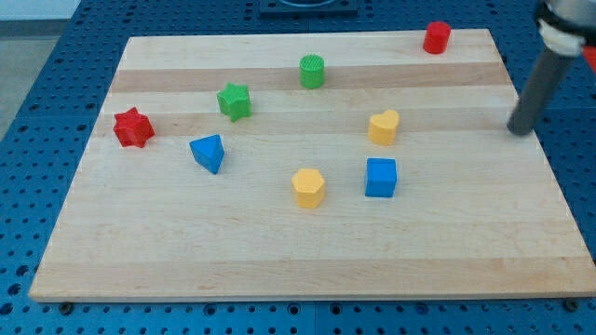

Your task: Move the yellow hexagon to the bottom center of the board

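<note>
The yellow hexagon (308,187) lies a little below the middle of the wooden board (307,261). My tip (520,128) is at the board's right edge, far to the right of the yellow hexagon and above its level. The tip touches no block. The blue cube (380,177) sits just right of the hexagon, between it and the tip.
A yellow heart-like block (383,127) lies above the blue cube. A blue triangle (209,152), a red star (133,127) and a green star (235,100) are on the left. A green cylinder (312,71) is at top centre, a red cylinder (437,37) at top right.
</note>
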Available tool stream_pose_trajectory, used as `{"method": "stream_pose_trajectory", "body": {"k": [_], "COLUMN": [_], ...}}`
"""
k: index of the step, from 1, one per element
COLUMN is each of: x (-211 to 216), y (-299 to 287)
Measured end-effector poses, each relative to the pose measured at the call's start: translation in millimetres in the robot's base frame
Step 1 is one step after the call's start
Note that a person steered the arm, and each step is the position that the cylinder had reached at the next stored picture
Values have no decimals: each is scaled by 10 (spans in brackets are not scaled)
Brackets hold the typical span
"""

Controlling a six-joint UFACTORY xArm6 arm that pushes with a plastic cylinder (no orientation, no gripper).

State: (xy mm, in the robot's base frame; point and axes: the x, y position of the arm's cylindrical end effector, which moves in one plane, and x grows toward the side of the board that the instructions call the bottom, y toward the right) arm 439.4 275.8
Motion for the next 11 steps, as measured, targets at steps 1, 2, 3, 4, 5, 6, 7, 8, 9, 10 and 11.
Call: {"method": "stream_pose_trajectory", "body": {"k": [1,2,3,4,5,6,7,8,9,10,11], "x": [773,1257,1099,619,187,41,102,157,416,659,688], "y": [-346,-1249,-2233,-2533,-2707,-2690,-2571,-3042,-3091,-2963,-2794]}}
